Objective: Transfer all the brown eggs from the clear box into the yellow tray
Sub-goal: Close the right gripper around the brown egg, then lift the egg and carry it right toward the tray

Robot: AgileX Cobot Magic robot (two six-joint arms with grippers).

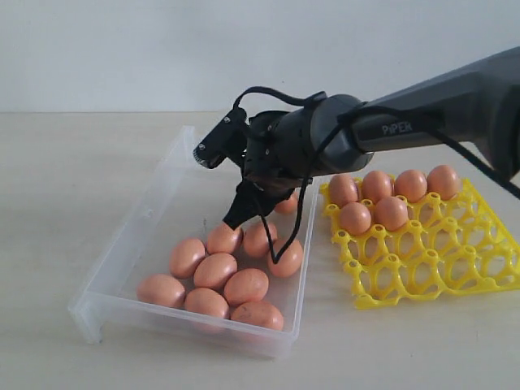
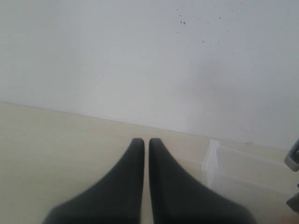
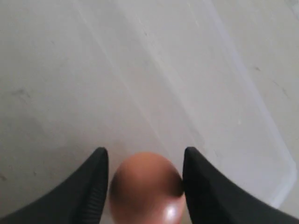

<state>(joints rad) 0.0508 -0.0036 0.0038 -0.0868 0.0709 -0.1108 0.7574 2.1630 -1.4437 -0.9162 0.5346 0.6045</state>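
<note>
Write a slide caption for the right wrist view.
Right claw gripping a brown egg above the clear box.

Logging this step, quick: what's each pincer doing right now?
Left pincer: closed, empty.
Right pincer: closed on a brown egg.

Pale beige table, clear box on its left part, yellow tray just beside, right

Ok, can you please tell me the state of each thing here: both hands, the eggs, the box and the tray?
Right hand: closed on one brown egg, above the box floor.
Left hand: shut, empty.
Clear box: open, nine loose eggs inside.
Yellow tray: partly filled, six seated eggs in cups, other cups empty.
</note>
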